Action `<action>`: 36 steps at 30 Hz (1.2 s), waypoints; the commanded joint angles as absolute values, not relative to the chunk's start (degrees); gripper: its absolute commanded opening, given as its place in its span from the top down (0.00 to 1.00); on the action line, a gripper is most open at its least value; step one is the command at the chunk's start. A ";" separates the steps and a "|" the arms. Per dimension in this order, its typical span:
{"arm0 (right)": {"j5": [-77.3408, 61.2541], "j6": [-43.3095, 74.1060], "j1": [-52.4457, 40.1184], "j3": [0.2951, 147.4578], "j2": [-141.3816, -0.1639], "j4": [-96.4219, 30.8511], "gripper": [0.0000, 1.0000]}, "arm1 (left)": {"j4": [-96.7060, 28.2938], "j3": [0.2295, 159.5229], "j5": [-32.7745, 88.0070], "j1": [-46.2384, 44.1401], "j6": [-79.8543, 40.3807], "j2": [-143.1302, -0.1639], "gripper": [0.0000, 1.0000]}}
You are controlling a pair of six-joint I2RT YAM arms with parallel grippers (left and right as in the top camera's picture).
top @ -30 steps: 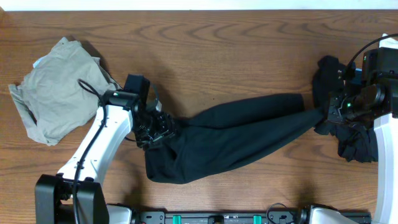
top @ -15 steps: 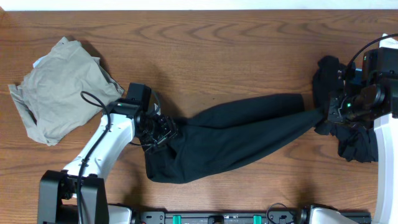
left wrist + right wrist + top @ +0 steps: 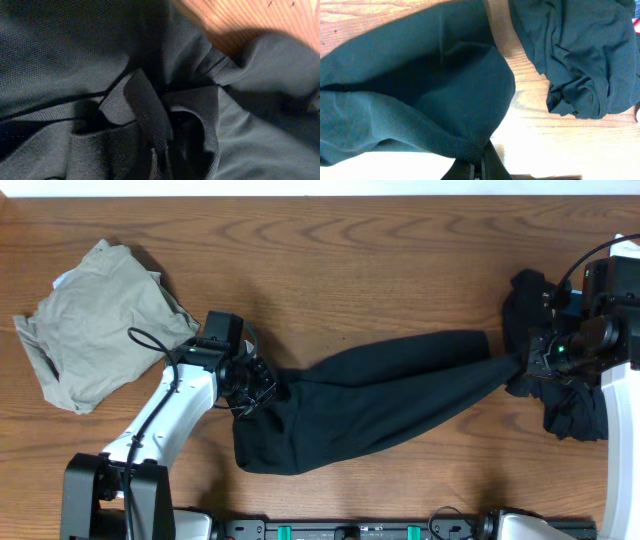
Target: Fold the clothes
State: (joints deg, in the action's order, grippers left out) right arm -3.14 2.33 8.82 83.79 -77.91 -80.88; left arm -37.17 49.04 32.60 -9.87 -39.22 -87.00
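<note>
Overhead, the left tool [image 3: 262, 389] pinches the black trousers [image 3: 390, 395] at the waist, the right tool [image 3: 523, 363] at the cuffs.

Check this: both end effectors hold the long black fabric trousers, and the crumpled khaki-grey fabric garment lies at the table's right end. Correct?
No: the overhead view shows the crumpled khaki-grey garment at the left end of the table. The left end effector and right end effector do hold the long black trousers.

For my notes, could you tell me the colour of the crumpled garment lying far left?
The garment is plain khaki-grey, clearest overhead.
</note>
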 commanded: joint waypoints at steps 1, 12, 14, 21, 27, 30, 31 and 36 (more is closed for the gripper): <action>-2.57 1.30 9.30 84.31 -77.91 -80.68 0.99 | -37.28 50.59 32.18 -9.72 -36.47 -85.97 0.94; -2.57 0.99 9.37 84.31 -77.91 -78.83 0.99 | -50.22 77.34 19.81 -9.67 -19.75 -75.24 0.94; -2.57 1.04 9.37 84.31 -77.91 -78.19 0.99 | -52.88 81.60 13.93 -9.67 -17.91 -73.87 0.94; -2.59 3.03 9.39 84.33 -77.69 -72.29 0.99 | -54.70 88.25 6.35 -9.45 -13.06 -70.32 0.94; -4.03 4.71 10.15 85.03 -75.26 -65.98 0.99 | -50.15 89.17 6.39 -8.27 -11.07 -69.06 0.94; -4.54 4.67 10.52 86.56 -73.19 -64.47 0.99 | -46.68 89.19 6.92 -8.27 -10.57 -68.12 0.94; -4.54 4.64 10.55 87.22 -72.29 -63.99 0.99 | -45.04 89.19 7.75 -8.27 -10.09 -67.68 0.94; -4.51 4.43 10.55 90.35 -68.01 -61.73 0.99 | -37.95 89.19 14.57 -8.27 -9.41 -63.86 0.94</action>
State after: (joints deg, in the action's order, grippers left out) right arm -4.45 3.55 9.63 87.24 -71.48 -62.61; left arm -40.05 87.46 10.83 -8.67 -11.14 -67.53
